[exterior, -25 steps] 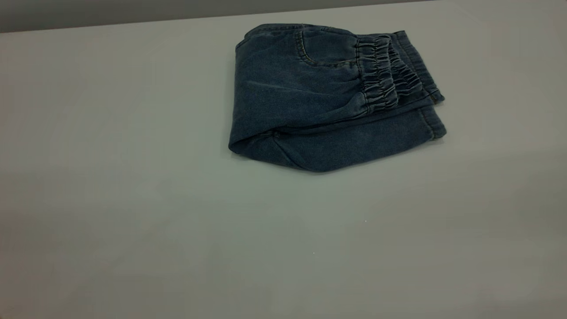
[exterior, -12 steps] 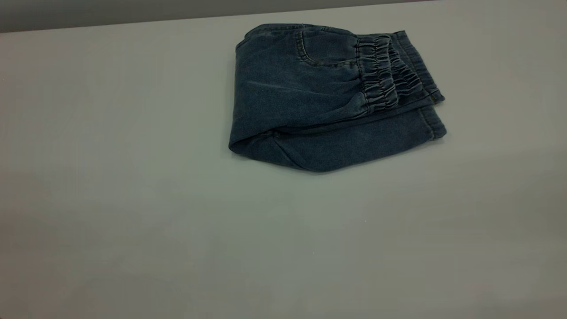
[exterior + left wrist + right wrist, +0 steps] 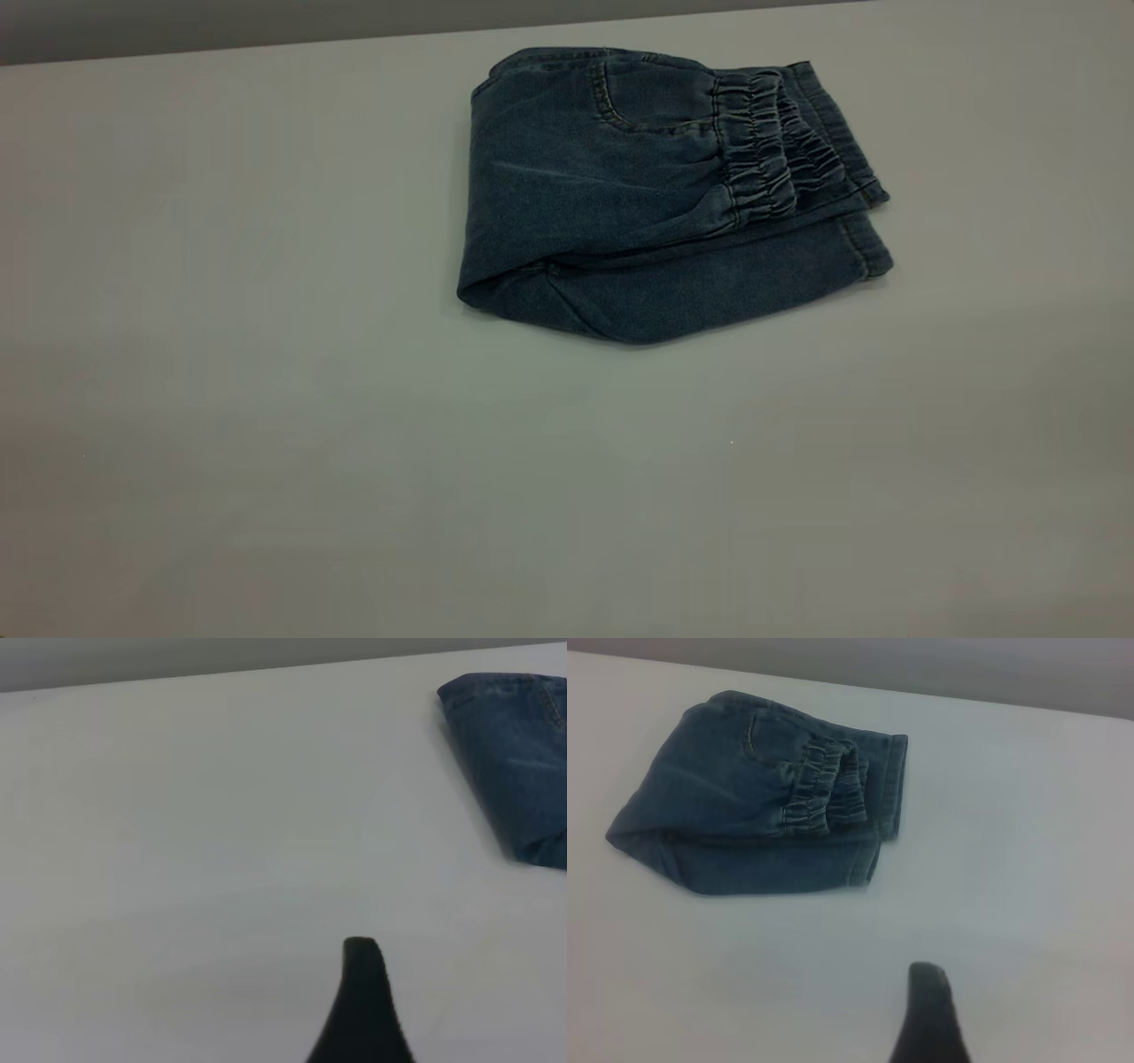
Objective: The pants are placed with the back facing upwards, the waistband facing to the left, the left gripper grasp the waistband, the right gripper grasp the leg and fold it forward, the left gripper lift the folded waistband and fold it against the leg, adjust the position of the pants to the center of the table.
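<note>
The pants [image 3: 620,195] lie folded into a compact bundle on the table [image 3: 266,425], toward its far side and right of the middle. The ruched waistband [image 3: 762,146] rests on top, folded over toward the right, near the hems. A plain leg [image 3: 726,283] forms the lower layer at the near edge. Neither arm appears in the exterior view. Only a black tip of the left gripper [image 3: 361,1010] shows, over bare table, with the pants [image 3: 518,753] well away from it. A similar tip of the right gripper [image 3: 930,1019] hangs apart from the pants [image 3: 726,815] and waistband [image 3: 819,793].
The table's far edge [image 3: 266,42] runs just behind the pants, with a grey wall beyond it. Bare tabletop stretches wide to the left of the bundle and in front of it.
</note>
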